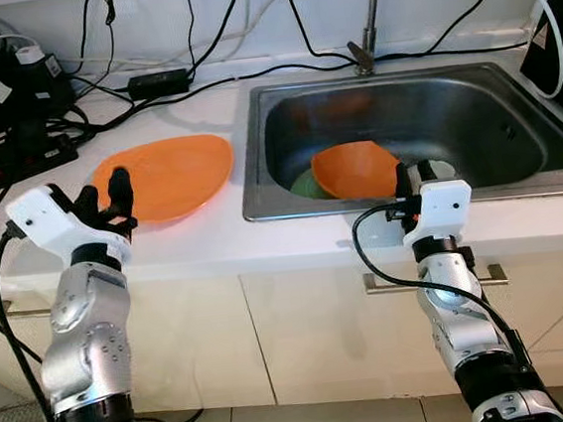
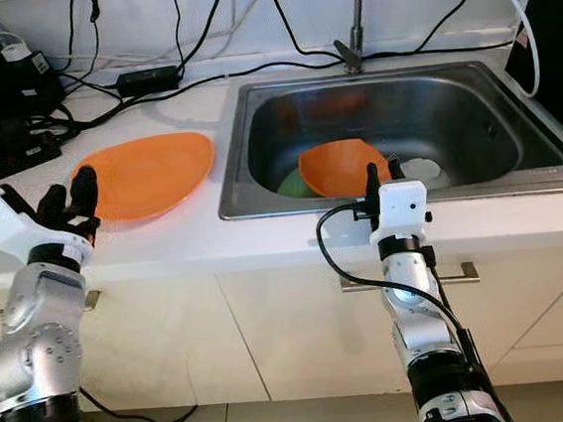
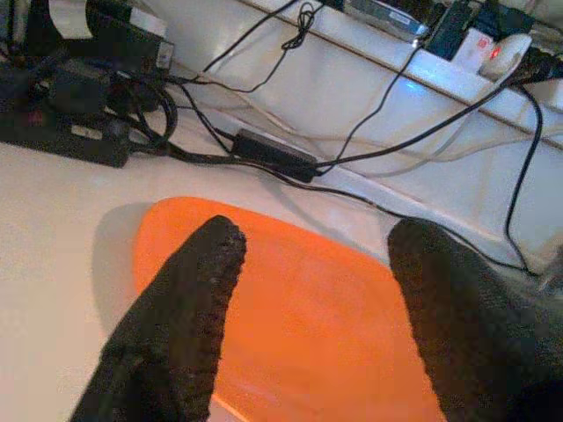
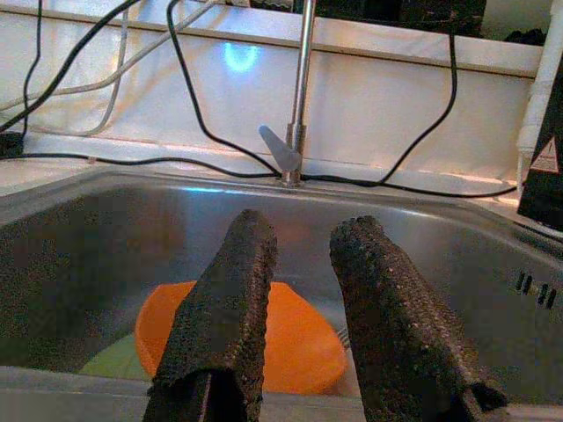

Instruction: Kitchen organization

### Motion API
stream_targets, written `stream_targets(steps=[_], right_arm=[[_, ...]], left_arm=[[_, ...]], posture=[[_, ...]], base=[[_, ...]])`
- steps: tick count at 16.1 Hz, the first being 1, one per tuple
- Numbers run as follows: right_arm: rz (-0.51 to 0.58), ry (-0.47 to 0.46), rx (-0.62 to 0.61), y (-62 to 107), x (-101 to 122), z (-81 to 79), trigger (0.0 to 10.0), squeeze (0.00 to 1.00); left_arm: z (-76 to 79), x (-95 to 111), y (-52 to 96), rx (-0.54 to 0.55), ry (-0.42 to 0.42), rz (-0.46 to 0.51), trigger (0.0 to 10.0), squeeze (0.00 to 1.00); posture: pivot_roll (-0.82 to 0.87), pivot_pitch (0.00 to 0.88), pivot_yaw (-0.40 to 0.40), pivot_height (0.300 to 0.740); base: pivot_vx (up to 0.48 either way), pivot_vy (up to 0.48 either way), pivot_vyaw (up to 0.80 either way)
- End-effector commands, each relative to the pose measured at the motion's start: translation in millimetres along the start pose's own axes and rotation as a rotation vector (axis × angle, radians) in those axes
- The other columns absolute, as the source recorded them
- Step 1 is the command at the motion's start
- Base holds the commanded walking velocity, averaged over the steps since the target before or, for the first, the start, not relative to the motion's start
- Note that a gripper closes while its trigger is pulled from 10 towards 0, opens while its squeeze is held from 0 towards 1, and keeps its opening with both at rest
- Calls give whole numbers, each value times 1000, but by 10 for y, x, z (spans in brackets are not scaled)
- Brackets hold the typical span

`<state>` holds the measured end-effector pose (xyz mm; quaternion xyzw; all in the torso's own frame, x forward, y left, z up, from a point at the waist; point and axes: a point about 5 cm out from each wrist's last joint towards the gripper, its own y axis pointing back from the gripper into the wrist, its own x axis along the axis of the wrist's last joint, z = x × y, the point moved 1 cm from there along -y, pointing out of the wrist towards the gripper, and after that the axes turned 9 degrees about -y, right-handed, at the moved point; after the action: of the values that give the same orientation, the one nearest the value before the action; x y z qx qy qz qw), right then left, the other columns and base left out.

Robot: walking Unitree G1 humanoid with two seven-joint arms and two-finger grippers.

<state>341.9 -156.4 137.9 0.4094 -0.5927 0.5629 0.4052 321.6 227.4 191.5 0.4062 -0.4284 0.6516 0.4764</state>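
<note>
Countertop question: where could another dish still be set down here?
Bare white countertop runs along the front edge, between the orange plate and the sink. The sink's right half is bare steel. The back left corner is crowded with cables and a power strip.

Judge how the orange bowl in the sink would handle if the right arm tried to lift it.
The orange bowl looks like smooth thin plastic, so probably light and stiff. It lies tilted against a green dish, so it may slide or rock when nudged. The right gripper, jaws open, hovers over the sink; a rim pinch could slip.
</note>
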Motion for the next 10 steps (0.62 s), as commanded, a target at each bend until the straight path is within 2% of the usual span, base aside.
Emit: stream_targets(steps=[1, 2, 10], right_arm=[[-37, -10, 4, 18, -63, -21, 10000, 0], [-38, -11, 8, 19, -66, -31, 10000, 0], [-43, -11, 16, 27, -81, -45, 10000, 0]], left_arm=[[-59, -10, 34, 27, 18, -26, 10000, 1000], [-77, -21, 61, 19, 47, -43, 10000, 1000], [-143, -129, 102, 70, 133, -148, 10000, 1000]], posture=[[102, 43, 59, 740], [102, 43, 59, 740], [96, 21, 68, 740]], base=[[0, 0, 0], [0, 0, 0], [0, 0, 0]])
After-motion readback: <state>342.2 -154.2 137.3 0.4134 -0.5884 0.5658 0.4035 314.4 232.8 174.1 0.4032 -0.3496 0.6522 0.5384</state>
